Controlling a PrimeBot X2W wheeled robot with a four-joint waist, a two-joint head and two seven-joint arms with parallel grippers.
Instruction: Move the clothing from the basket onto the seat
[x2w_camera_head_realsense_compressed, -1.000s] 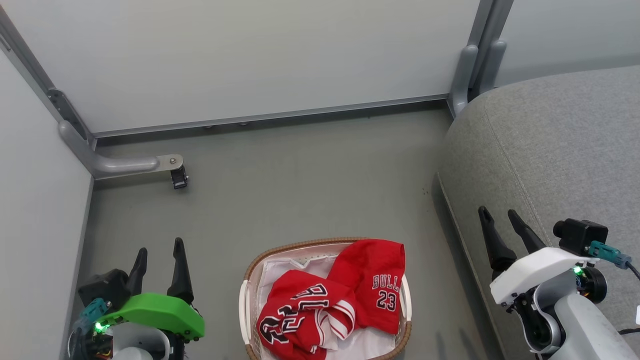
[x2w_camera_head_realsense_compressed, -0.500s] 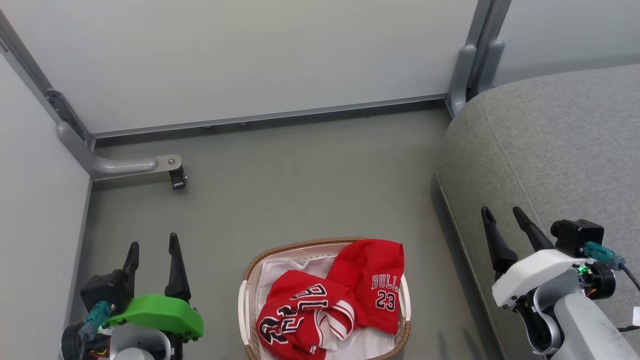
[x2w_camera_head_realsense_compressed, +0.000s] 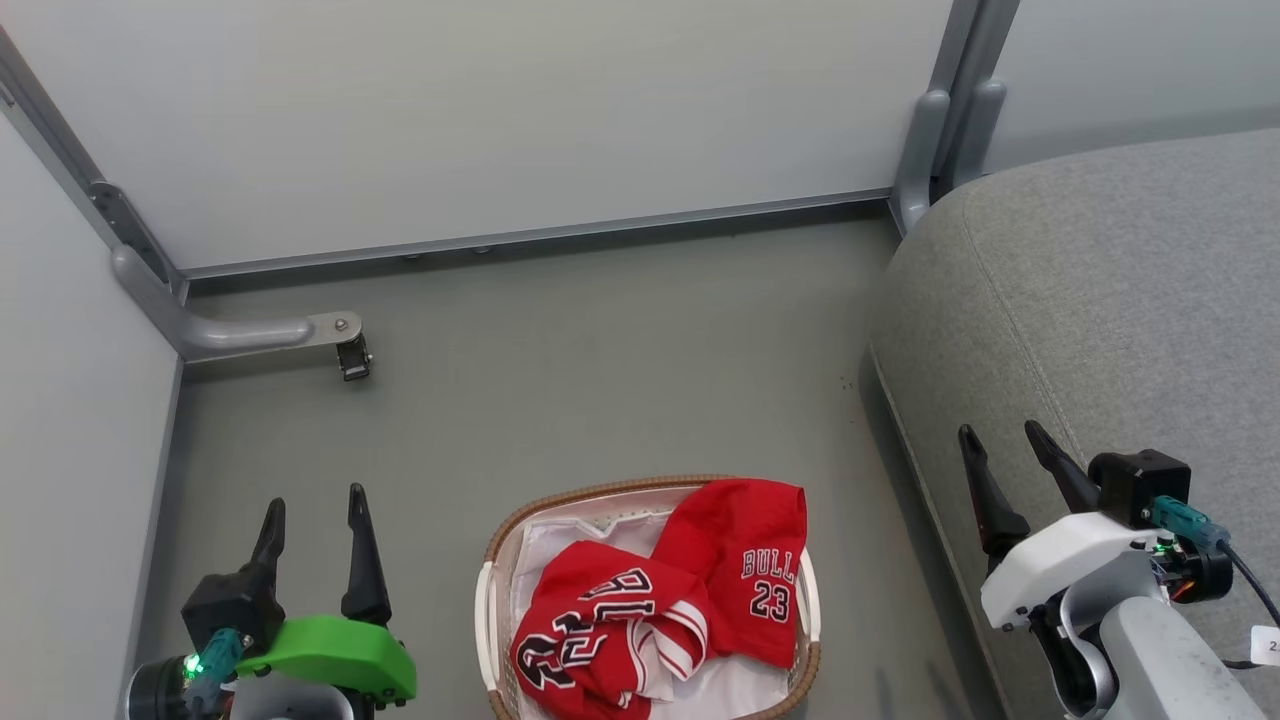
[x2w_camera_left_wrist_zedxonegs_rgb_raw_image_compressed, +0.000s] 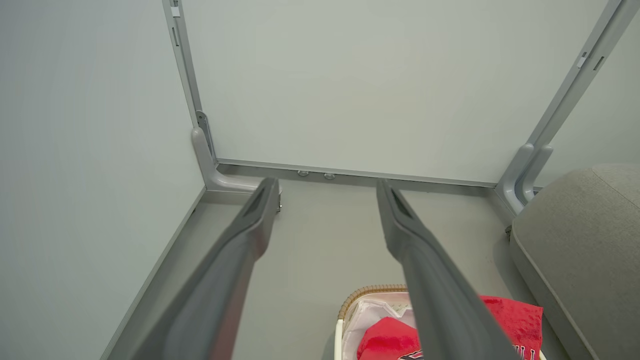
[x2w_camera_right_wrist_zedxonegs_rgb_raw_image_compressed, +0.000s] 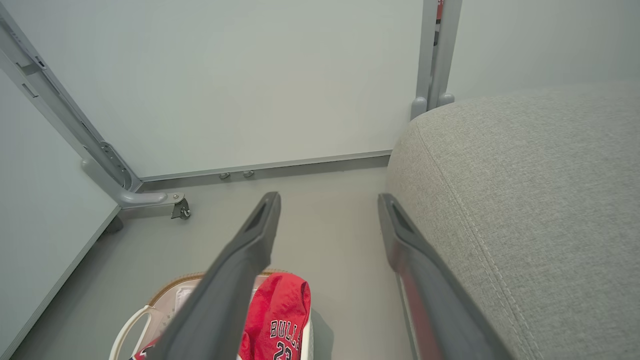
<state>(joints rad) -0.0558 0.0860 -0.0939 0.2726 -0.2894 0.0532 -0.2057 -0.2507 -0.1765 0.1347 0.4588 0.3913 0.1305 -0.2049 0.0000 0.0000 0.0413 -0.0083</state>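
red clothing lies heaped in the basket on the floor, between the left gripper and right gripper, both with fingers apart and empty; the grey seat sits beside the right gripper

From the head: looks steeply down on the floor, with the basket at the bottom edge and the seat at right. From the left wrist: faces forward and down toward the wall panels, seemingly from lower. From the right wrist: faces likewise, close beside the seat. Share basket, seat and floor.
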